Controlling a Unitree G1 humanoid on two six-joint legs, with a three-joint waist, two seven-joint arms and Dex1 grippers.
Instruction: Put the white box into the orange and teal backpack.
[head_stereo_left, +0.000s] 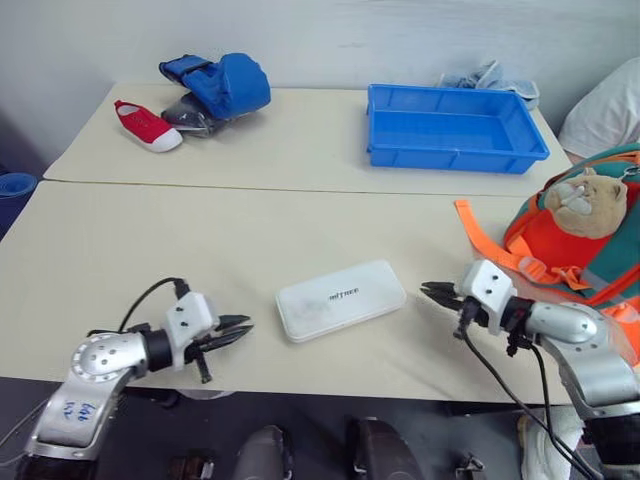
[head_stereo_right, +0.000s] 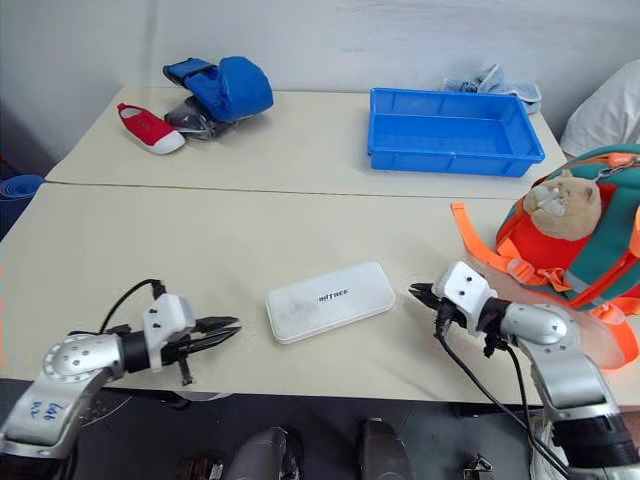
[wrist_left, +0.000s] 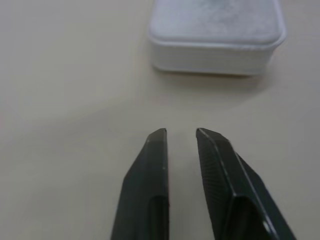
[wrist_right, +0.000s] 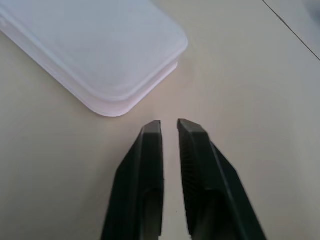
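Left eye view: we find the white box (head_stereo_left: 341, 299) lying flat on the near table (head_stereo_left: 150, 260), close to the front edge, between the left gripper (head_stereo_left: 240, 328) and the right gripper (head_stereo_left: 432, 291); each gripper points inward at one short end of the box and stands just beside it without touching. Both pairs of fingers are drawn nearly together and hold nothing. The box's long axis runs roughly across the table, its right end turned slightly away from the robot, and the dark lettering faces up. The orange and teal backpack (head_stereo_left: 585, 240) sits at the right edge of the table, plush animal outward; we cannot see an opening from here. A blue tray (head_stereo_left: 455, 128), a red shoe (head_stereo_left: 146, 126) and a blue fabric bundle (head_stereo_left: 222, 84) lie on the far table, well apart from the work. Left wrist view: the left gripper's fingers (wrist_left: 150, 185) show a narrow gap, with the box's short end ahead and bare table between. Right wrist view: the right gripper's fingers (wrist_right: 145, 175) are likewise almost closed, aimed just beside a rounded corner of the box. In our judgement the step in hand is the approach to a two-sided hold; it would go best if both grippers press squarely on the short ends together, since an off-centre push on a rounded corner may spin the box.
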